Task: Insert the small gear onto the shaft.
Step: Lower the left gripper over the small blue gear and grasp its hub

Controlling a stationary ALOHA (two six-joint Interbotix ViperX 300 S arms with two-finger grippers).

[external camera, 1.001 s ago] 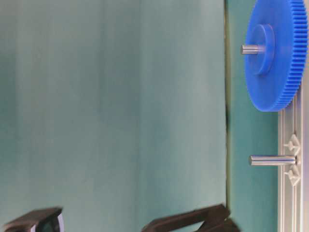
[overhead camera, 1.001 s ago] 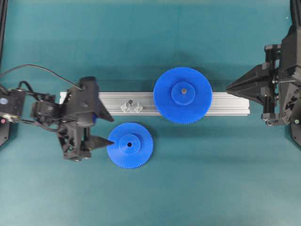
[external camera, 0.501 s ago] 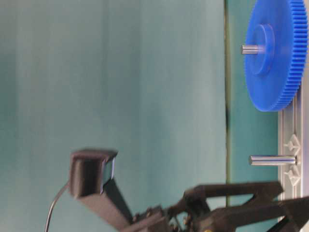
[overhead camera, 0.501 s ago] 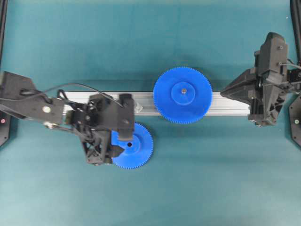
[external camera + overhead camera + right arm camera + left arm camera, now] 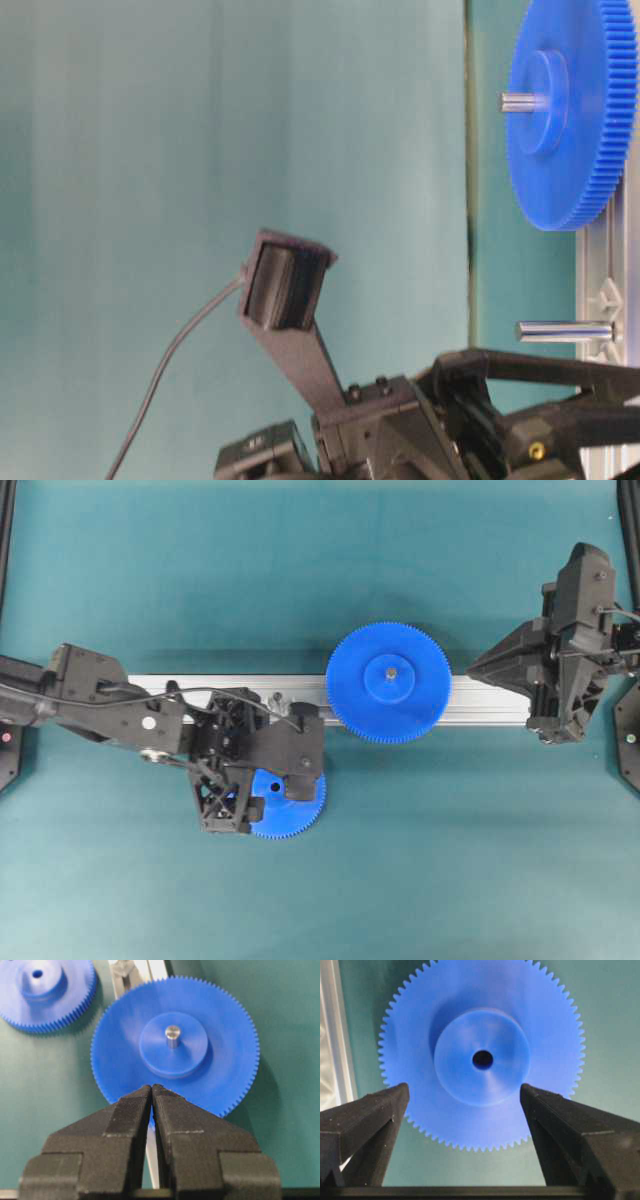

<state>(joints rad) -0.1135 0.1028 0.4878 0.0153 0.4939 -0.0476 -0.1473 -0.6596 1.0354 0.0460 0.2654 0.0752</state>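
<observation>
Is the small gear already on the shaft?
No, the small gear lies flat on the green mat, its centre hole empty, between the open left gripper fingers.

A larger blue gear (image 5: 388,683) sits on its own pin over a silver aluminium rail (image 5: 490,701), on a teal table (image 5: 300,570).

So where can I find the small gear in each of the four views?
Overhead: small gear at lower left of centre, mostly under the left arm, below the rail.
Table-level: not in it; only the large gear and the shaft show.
Left wrist: fills the centre, between the open left gripper fingers.
Right wrist: top left corner.
Shared landmark: the rail, at least an edge of it in every view.
</observation>
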